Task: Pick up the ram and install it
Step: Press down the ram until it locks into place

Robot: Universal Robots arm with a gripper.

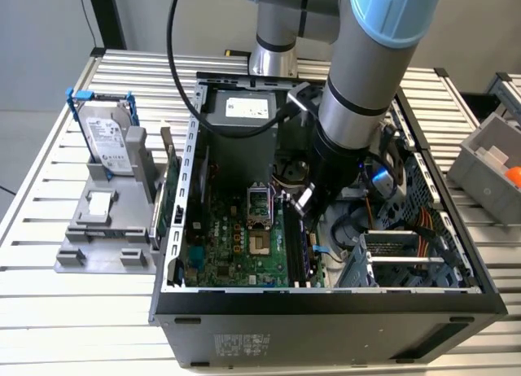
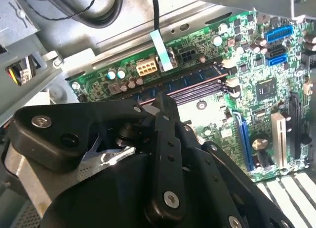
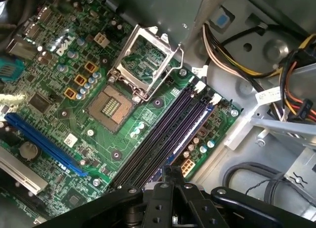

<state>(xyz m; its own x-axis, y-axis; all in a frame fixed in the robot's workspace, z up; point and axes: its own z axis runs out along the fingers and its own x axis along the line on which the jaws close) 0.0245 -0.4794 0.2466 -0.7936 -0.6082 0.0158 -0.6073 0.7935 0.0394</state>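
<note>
The ram is a thin dark bluish stick standing in the outermost of the long black slots on the green motherboard. In the first wrist view the ram runs along the board's edge, beside the open CPU socket. My gripper is down inside the open computer case, right over the slots. Its black fingers are drawn together, and their tip lies on or just above the ram's top edge. In the first wrist view the gripper sits over the near end of the slots.
Bundled cables and the grey drive cage crowd the case beside the arm. A silver hard drive stands in a grey holder at the exterior view's left. A grey bin sits at the right edge.
</note>
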